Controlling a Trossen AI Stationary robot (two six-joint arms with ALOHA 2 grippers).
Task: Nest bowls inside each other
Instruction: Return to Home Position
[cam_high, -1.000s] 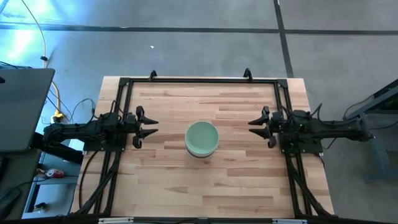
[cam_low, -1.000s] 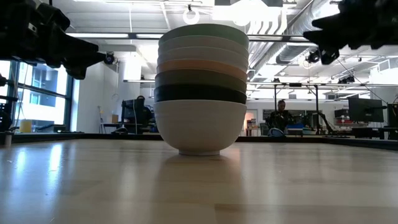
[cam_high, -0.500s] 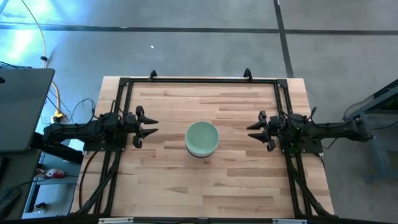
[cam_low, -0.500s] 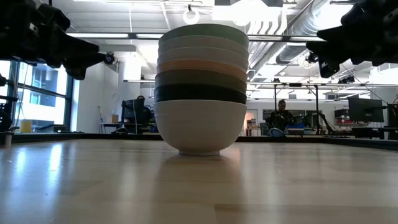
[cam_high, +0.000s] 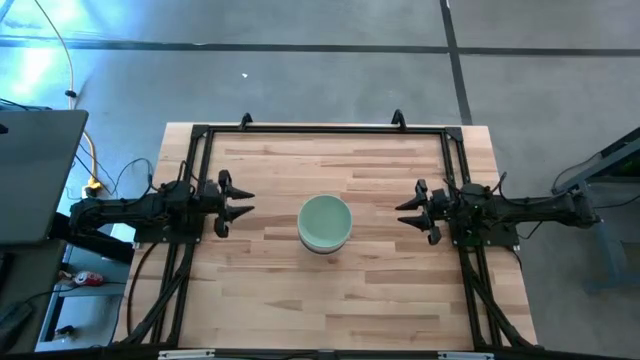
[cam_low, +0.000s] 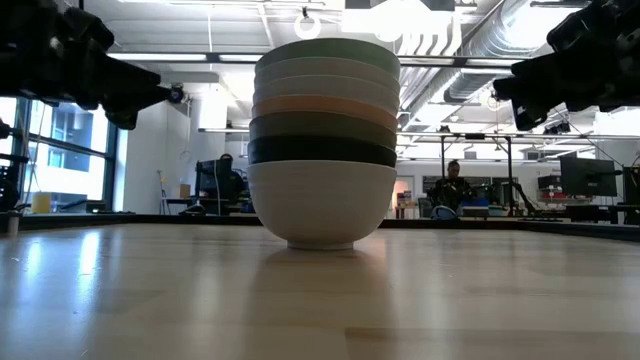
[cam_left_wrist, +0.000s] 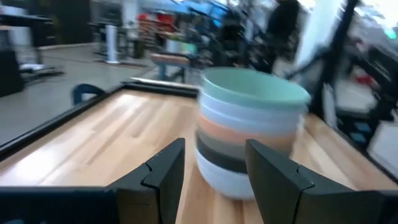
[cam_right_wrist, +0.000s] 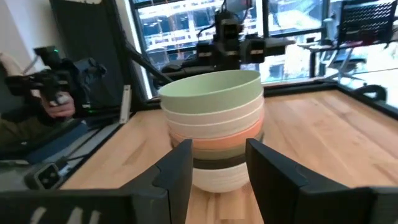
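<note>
**A:** Where do the bowls stand?

**B:** All seven sit nested in one stack of bowls (cam_high: 325, 223), upright at the middle of the bench (cam_high: 270, 290).

**A:** In what order?

**B:** The low view shows it. The bottom white bowl (cam_low: 318, 205) rests on the bench. Above it come the black bowl (cam_low: 320, 150), the olive-grey bowl (cam_low: 322, 126) and the peach-orange bowl (cam_low: 324, 104). Then two more white bowls (cam_low: 326, 70), with the pale green bowl (cam_low: 327, 48) on top.

**A:** And the left end effector (cam_high: 243, 203)?

**B:** It hangs above the left side of the bench, well apart from the stack and pointing at it. Its fingers (cam_left_wrist: 163, 171) are partly open and hold nothing. In the left wrist view the stack shows in the gap between them.

**A:** The right end effector (cam_high: 403, 213)?

**B:** It mirrors the other. It is over the right side, raised off the bench, aimed at the stack and well clear of it. Its fingers (cam_right_wrist: 177, 171) are likewise partly open and empty.
</note>
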